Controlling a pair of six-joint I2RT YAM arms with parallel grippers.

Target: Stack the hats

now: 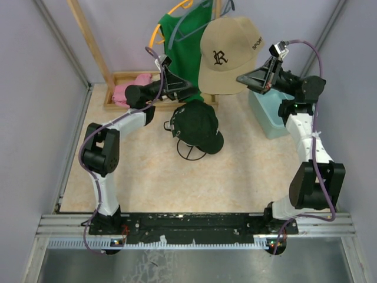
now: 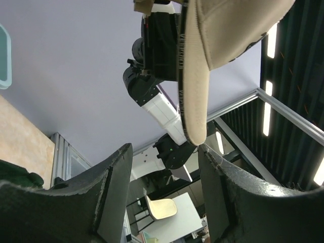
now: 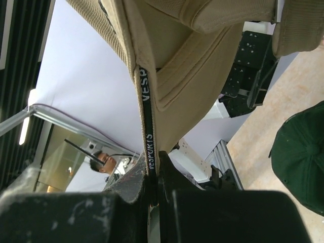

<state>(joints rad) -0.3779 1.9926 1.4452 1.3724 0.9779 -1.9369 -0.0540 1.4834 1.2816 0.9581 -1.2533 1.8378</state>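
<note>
The tan hat [image 1: 227, 56] with a dark "R" hangs in the air above the back of the table. My right gripper [image 1: 242, 78] is shut on its side edge, and the right wrist view shows the lettered band [image 3: 148, 136] pinched between the jaws of that gripper [image 3: 153, 174]. My left gripper [image 1: 189, 90] is open at the hat's left side. In the left wrist view the brim tip [image 2: 195, 129] hangs just above the gap of this gripper [image 2: 164, 154], apart from both fingers. A black hat [image 1: 197, 125] sits on a wire stand [image 1: 189, 152] below and shows again in the right wrist view [image 3: 298, 157].
A green shirt [image 1: 182, 41] on an orange hanger hangs from a wooden rack [image 1: 94, 47] at the back. A pink cloth [image 1: 126, 91] lies on the rack's base. A teal bin [image 1: 271, 115] stands at the back right, under the right arm.
</note>
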